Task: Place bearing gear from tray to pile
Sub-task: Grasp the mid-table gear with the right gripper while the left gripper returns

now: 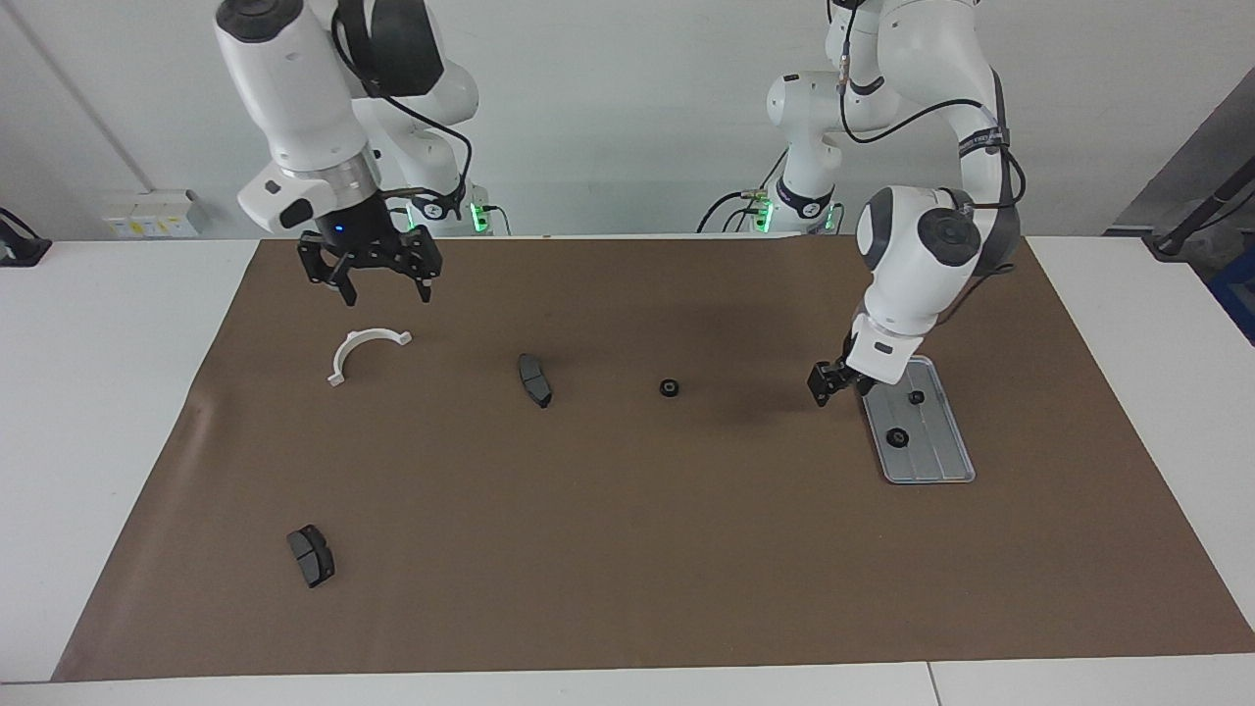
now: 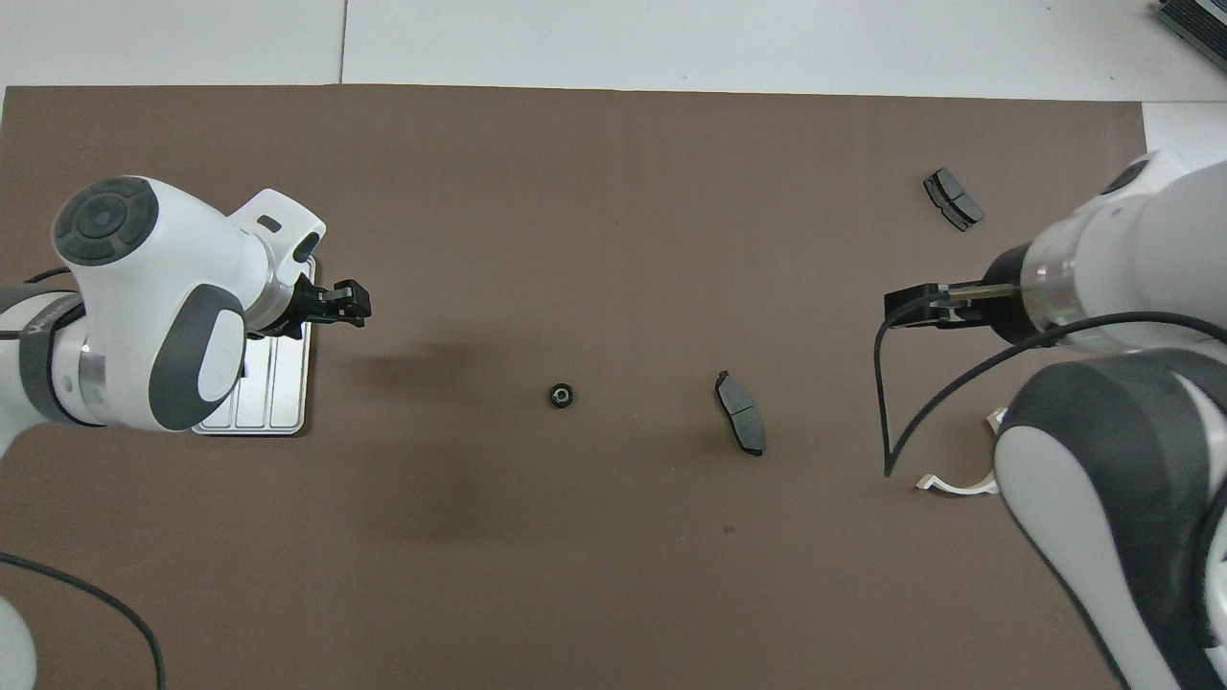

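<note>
A single small black bearing gear (image 1: 669, 388) (image 2: 561, 395) lies alone mid-mat as the pile. The silver tray (image 1: 931, 461) (image 2: 278, 402) sits toward the left arm's end and holds two more gears (image 1: 916, 397) (image 1: 895, 437); the overhead view hides them under the left arm. My left gripper (image 1: 838, 387) (image 2: 350, 305) hangs low over the tray edge that faces the pile, open and holding nothing. My right gripper (image 1: 385, 289) (image 2: 906, 309) is raised and open, empty, over the mat by the white bracket.
A white half-ring bracket (image 1: 365, 351) (image 2: 959, 484) lies toward the right arm's end. One dark pad (image 1: 534, 379) (image 2: 740, 425) rests beside the lone gear, another (image 1: 311, 555) (image 2: 953, 199) farther from the robots. A brown mat (image 1: 627, 549) covers the table.
</note>
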You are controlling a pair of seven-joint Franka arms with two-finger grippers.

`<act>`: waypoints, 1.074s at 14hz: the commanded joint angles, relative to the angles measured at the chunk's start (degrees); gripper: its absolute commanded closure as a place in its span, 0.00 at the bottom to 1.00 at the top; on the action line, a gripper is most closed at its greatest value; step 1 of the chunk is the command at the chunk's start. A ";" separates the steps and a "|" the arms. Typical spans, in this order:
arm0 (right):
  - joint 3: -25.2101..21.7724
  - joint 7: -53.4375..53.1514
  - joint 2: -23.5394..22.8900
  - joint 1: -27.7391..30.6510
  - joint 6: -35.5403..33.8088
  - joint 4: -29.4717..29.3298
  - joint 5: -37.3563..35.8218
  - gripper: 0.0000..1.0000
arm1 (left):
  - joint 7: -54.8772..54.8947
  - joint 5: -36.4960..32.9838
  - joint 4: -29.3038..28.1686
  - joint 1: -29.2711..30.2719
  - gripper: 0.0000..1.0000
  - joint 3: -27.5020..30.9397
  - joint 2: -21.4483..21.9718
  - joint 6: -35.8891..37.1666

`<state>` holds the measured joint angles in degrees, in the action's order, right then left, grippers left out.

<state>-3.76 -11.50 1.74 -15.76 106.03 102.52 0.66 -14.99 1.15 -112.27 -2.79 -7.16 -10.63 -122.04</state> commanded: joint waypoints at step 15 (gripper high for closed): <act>-0.02 -37.01 -28.63 -28.97 28.27 -3.83 -3.64 0.00 | 29.85 -0.45 -11.91 15.44 0.45 -0.31 2.63 -10.31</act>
<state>-3.53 -46.71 -25.04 -44.69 133.47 99.94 -1.34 14.04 1.15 -121.18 11.07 -6.98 -9.41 -129.89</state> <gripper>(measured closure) 0.000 0.423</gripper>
